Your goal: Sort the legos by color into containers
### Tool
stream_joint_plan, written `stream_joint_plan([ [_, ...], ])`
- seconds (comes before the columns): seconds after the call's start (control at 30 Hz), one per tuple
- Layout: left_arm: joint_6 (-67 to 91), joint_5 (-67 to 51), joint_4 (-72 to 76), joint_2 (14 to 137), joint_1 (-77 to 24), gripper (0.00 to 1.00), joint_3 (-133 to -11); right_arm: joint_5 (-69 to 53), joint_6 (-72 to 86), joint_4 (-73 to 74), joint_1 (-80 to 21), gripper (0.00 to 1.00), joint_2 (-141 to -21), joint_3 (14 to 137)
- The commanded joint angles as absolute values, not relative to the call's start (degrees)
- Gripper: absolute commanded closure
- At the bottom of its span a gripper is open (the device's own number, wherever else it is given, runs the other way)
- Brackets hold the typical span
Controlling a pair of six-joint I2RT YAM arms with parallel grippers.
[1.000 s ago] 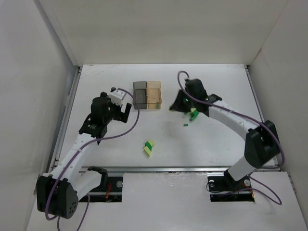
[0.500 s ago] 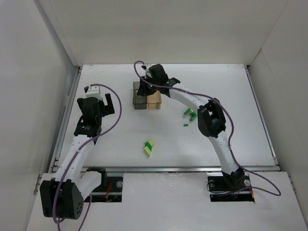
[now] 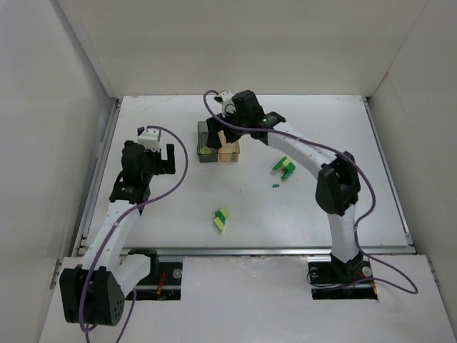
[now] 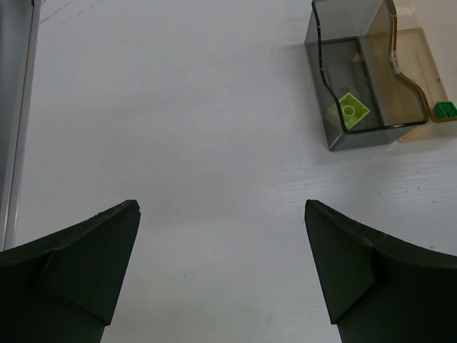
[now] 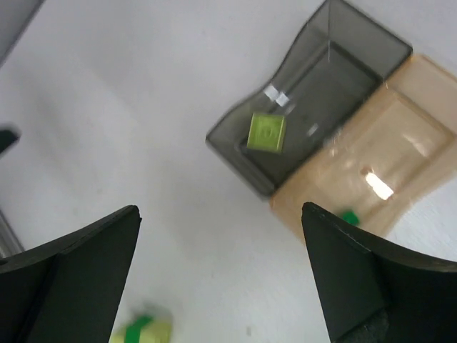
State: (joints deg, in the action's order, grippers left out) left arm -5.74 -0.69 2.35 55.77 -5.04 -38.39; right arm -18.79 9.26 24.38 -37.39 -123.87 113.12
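Right gripper (image 5: 219, 209): jaws wide apart, empty, over smoky-grey translucent plastic box (image 5: 243, 161) | lime-green plastic brick (image 5: 266, 133) sits inside it | left gripper (image 4: 220, 204): wide apart, empty | risk: pulling away low could clip the rim, shoving joined amber-tan box (image 5: 389, 136).

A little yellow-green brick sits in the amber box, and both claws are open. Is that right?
Not quite: the yellow-green brick is in the dark grey box, not the amber box joined to it. The left wrist view shows it through the grey wall. The left claw and right claw are indeed open.
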Motion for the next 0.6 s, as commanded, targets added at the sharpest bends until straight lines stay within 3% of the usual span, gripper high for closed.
stream_joint_plan([
  [0.0, -9.05, -3.87, 4.91, 55.55, -4.83, 0.00, -41.30, -15.30, -2.25, 30.46, -40.51, 0.00, -110.78, 104.18],
  [0.13, -2.47, 3.77, 6.68, 55.02, -4.83, 0.00, -40.78, -13.62, -5.19, 35.93, -44.11, 0.07, -104.87, 88.27],
  [0.2, -3.68, 2.91, 6.07, 54.49, -4.83, 0.00, -40.78, -13.62, -3.70, 36.56, -45.87, 0.17, -103.45, 83.00],
  [0.57, -3.52, -1.75, 5.28, 50.80, -4.83, 0.00, -36.91, -14.50, 7.11, 30.25, -53.17, 0.05, -103.45, 75.52],
])
